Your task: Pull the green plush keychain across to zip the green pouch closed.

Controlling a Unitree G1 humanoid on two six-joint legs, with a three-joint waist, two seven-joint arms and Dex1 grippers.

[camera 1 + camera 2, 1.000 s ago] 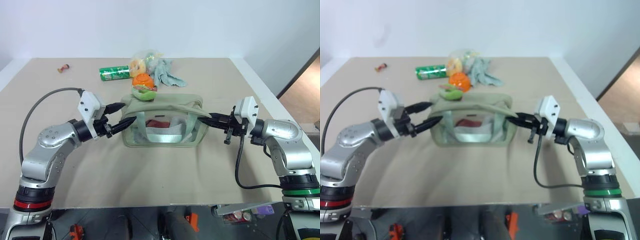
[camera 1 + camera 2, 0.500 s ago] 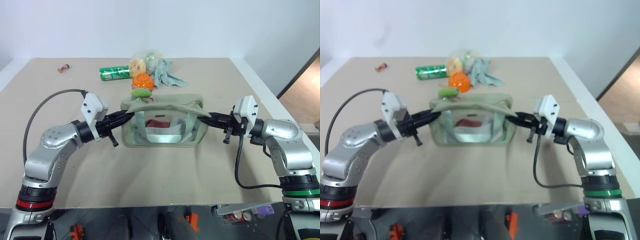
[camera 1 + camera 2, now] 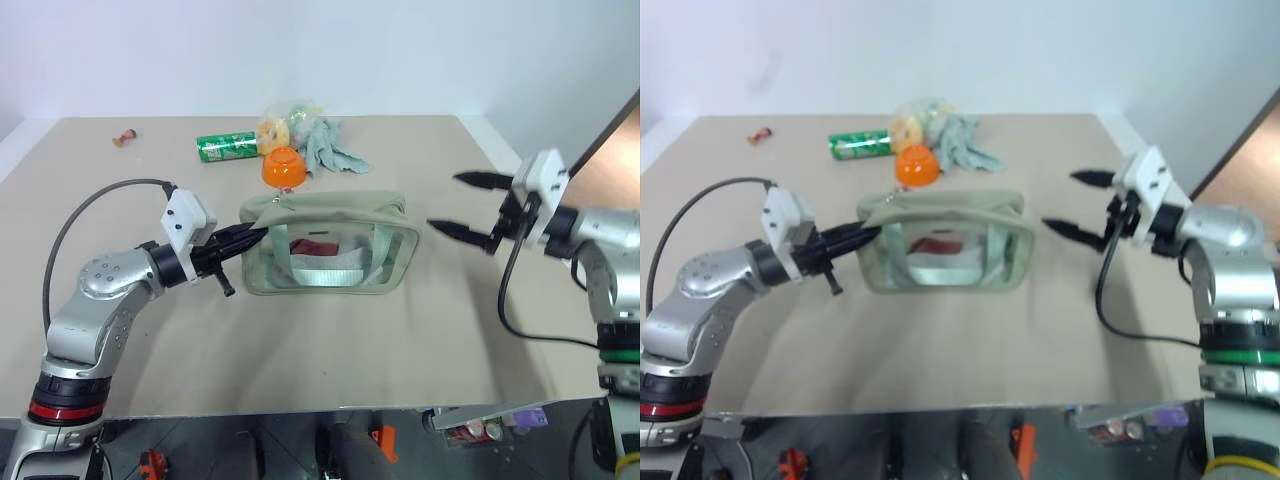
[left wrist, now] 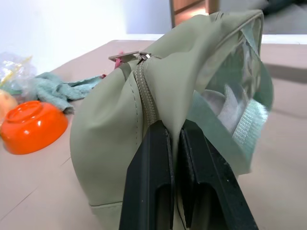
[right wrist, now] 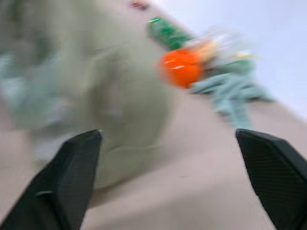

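Head stereo pair, two wrist close-ups

Back of desk (image 3: pixel 330 340): orange bowl (image 3: pixel 283 167) upside down, green soda can (image 3: pixel 228 146) on its side, crumpled grey-green cloth (image 3: pixel 330 147) beside a clear bag (image 3: pixel 283 122). Small red item (image 3: pixel 125 137) far-left corner, too small to identify.

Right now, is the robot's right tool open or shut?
Open. The right tool has its two black fingers spread wide apart, with nothing between them, off to the side of the green pouch.

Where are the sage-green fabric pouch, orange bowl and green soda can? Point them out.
Sage-green fabric pouch (image 3: pixel 330 212), left eye view, top panel.
Orange bowl (image 3: pixel 283 167), left eye view, middle.
Green soda can (image 3: pixel 228 146), left eye view, side.
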